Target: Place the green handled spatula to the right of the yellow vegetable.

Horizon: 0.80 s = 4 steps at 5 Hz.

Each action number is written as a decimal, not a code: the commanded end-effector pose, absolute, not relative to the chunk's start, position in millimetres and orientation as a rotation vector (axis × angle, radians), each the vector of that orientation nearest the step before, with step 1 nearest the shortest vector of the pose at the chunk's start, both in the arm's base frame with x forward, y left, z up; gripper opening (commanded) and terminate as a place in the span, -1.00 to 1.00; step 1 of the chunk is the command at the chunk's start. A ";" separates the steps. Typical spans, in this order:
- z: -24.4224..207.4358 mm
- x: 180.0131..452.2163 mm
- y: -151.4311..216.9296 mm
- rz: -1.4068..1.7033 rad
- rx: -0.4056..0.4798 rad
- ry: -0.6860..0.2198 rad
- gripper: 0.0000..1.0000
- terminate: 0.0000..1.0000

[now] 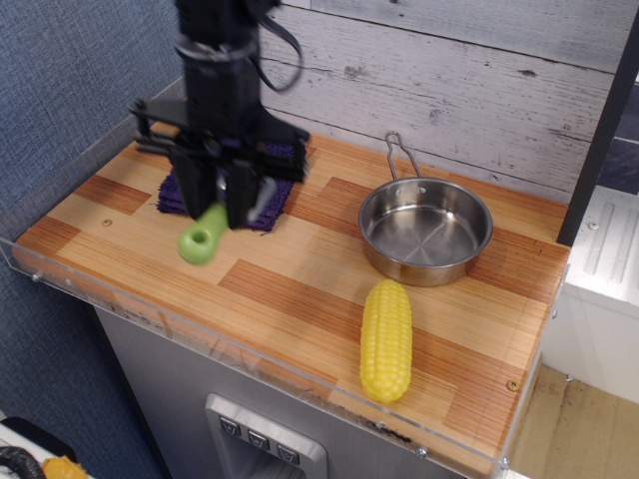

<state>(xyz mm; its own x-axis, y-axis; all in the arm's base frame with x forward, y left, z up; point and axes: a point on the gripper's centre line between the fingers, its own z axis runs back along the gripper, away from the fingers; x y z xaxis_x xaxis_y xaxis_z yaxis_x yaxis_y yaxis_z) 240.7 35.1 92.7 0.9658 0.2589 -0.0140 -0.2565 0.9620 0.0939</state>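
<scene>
Lime-green handle with end hole juts below pincer (226,195) clamping green handled spatula (205,238); blade mostly hidden.

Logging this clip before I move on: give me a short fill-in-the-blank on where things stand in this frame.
1. The gripper carries the green handled spatula by its ____ end, so mostly the handle shows.
2. The yellow vegetable lies on the wooden counter just in front of the steel ____.
3. The dark blue ____ lies partly hidden behind the gripper.

Missing words: blade; pan; cloth
</scene>
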 end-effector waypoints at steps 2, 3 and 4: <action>79.5 246.7 -61.4 0.222 0.169 -0.054 -1.00 -1.00; 62.0 252.8 -91.7 0.209 0.144 -0.074 -1.00 -1.00; 45.5 266.8 -104.8 0.176 0.119 -0.099 -1.00 -1.00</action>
<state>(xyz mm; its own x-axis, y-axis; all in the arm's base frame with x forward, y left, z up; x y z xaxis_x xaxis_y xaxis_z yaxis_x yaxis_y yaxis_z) 258.8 -100.2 33.4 0.9824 0.1731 0.0700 -0.1811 0.9746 0.1321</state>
